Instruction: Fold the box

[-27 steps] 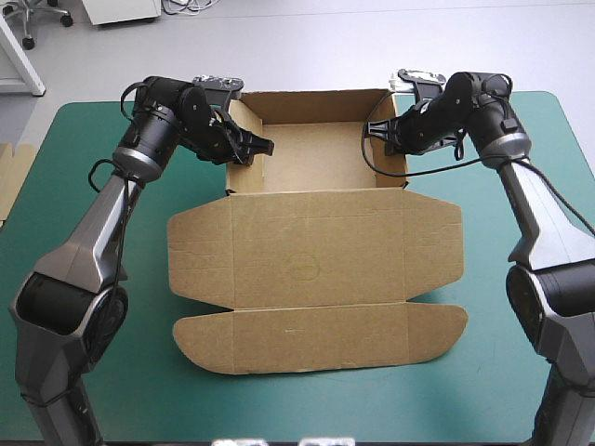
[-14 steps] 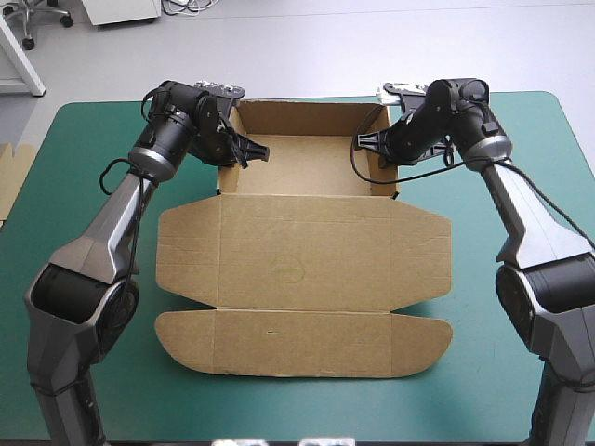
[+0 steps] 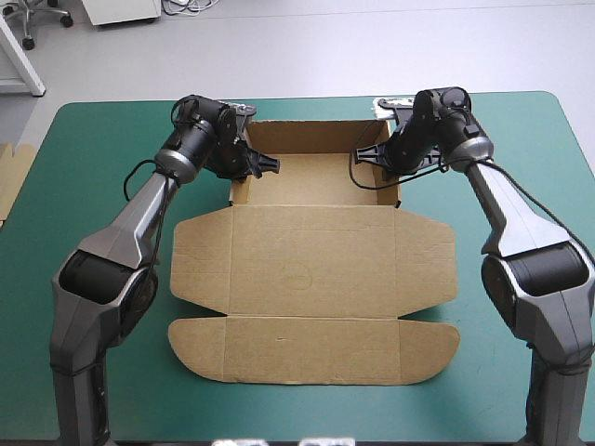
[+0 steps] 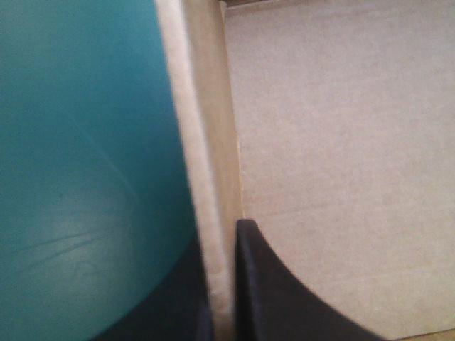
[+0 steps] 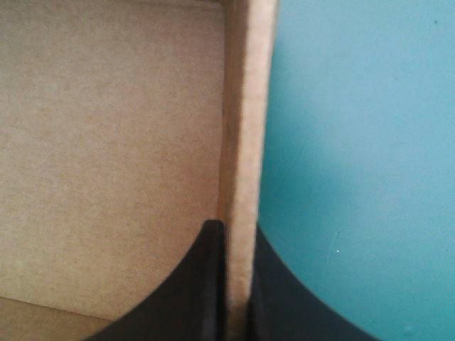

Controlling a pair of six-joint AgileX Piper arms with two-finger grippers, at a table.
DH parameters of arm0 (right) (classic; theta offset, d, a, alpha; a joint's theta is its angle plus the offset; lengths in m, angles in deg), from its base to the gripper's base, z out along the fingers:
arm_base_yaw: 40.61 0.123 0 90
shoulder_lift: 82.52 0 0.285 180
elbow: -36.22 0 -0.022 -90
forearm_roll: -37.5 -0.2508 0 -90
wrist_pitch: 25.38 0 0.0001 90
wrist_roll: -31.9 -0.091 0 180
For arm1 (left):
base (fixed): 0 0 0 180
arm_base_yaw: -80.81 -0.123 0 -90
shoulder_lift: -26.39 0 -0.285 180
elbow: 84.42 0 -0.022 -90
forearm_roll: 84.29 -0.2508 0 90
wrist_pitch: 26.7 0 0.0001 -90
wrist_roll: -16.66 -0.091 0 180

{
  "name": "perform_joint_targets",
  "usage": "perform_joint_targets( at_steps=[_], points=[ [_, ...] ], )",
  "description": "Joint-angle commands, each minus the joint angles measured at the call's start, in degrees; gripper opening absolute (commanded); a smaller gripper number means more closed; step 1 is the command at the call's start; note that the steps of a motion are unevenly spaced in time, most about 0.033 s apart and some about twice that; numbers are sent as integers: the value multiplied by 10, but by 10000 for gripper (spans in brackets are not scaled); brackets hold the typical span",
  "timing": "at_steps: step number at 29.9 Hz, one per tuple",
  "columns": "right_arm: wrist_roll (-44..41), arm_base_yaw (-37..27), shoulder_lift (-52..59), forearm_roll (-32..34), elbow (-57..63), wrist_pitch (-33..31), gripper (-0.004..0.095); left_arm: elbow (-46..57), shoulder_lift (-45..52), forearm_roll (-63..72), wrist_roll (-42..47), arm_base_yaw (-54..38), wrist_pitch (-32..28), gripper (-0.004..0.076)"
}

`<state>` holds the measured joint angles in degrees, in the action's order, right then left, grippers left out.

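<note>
Left gripper (image 4: 224, 241) and right gripper (image 5: 237, 234) each pinched, seemingly tight, an opposite side wall of the box (image 3: 316, 269), one finger inside, one outside.

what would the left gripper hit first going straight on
The left gripper pinches a side wall of the box; straight on, probably the box floor and teal-green cover beneath, depth unclear.
</note>
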<state>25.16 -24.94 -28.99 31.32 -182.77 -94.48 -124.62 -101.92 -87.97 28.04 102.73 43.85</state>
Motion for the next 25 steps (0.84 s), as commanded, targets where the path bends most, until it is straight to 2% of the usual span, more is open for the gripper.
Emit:
perform_joint_targets(
  at_steps=[1, 12, 17, 25],
  points=[
    [25, -3, 18, 21, -34, -12, -3, -16, 11, -23, -9, -2, 34, -10],
    [26, -3, -21, 24, -36, 6, -3, -14, -19, -6, -4, -4, -37, -10],
    [26, -3, -30, 23, -36, 29, -4, -14, -23, -21, 13, -5, -92, -10],
    [26, -3, -40, 22, -36, 22, -4, 17, -31, -21, 20, -13, -108, -10]
  ],
)
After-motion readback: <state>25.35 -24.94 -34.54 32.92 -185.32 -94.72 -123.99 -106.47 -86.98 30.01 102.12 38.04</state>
